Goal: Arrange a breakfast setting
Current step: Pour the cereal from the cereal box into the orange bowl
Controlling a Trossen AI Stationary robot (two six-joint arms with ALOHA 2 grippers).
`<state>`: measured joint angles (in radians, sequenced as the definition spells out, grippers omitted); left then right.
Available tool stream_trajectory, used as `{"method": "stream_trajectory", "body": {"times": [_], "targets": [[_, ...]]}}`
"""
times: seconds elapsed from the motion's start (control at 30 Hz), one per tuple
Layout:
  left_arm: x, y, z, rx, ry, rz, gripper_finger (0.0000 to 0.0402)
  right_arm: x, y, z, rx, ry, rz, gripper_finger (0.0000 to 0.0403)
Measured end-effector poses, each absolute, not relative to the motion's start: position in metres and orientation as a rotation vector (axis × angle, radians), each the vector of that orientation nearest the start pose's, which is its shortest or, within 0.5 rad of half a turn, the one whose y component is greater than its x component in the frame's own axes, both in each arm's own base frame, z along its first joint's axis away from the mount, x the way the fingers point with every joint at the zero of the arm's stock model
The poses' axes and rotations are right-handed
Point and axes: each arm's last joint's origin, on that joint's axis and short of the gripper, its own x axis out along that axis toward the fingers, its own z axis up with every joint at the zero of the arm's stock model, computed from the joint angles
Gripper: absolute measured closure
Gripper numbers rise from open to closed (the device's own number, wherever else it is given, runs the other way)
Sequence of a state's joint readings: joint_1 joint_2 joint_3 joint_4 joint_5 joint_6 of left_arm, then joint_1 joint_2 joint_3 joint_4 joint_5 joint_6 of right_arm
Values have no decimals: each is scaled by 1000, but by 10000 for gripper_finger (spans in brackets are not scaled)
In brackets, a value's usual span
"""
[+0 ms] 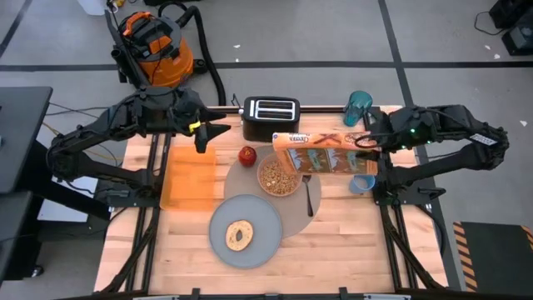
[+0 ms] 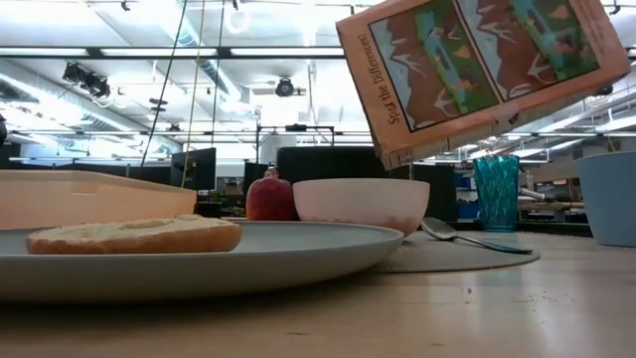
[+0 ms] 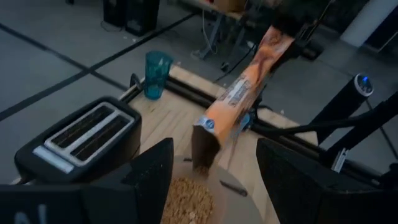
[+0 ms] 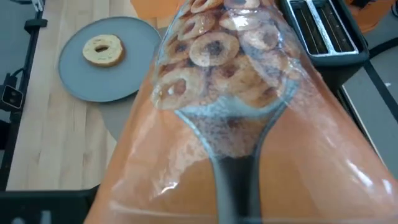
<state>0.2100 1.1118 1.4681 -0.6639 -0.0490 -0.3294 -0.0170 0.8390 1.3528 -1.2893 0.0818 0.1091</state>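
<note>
1. Holding the cereal box (image 1: pixel 325 152) by its far end, the right gripper (image 1: pixel 369 140) is clamped on it near the table's right edge; the box is tilted in the air with its open end down over the bowl (image 1: pixel 280 176).
2. From the low view, the box (image 2: pixel 484 70) hangs above the bowl (image 2: pixel 361 204) and does not touch it.
3. The bowl has cereal in it and stands on the mat (image 1: pixel 291 216), toward the back of the table (image 1: pixel 350 250).
4. The plate (image 1: pixel 245 231) lies at the front of the mat and partly over it, with the bagel (image 1: pixel 240 235) on it.
5. The spoon (image 1: pixel 308 193) lies on the mat just right of the bowl.
6. The apple (image 1: pixel 247 155) stands just left of the bowl, at the mat's back rim.
7. The cup (image 1: pixel 361 183) stands near the right edge, under the box's held end.
8. The left gripper (image 1: pixel 206 131) hovers near the back left, beside the toaster (image 1: pixel 271 117), its fingers (image 3: pixel 152 174) apart and empty.
9. The teal glass (image 1: pixel 359 107) stands at the back edge, right of the toaster.
</note>
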Motion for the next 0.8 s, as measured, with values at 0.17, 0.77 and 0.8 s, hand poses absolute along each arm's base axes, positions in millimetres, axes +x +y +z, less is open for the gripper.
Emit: {"method": "stream_trajectory", "body": {"times": [0.17, 0.77, 0.8], "targets": [[201, 45, 461, -344, 174, 298, 164, 78, -4, 401, 127, 669, -145, 181], [204, 37, 494, -325, -166, 204, 164, 39, -2, 363, 232, 402, -120, 181], [205, 35, 495, -330, -171, 183, 164, 36, -2, 361, 233, 394, -119, 181]]}}
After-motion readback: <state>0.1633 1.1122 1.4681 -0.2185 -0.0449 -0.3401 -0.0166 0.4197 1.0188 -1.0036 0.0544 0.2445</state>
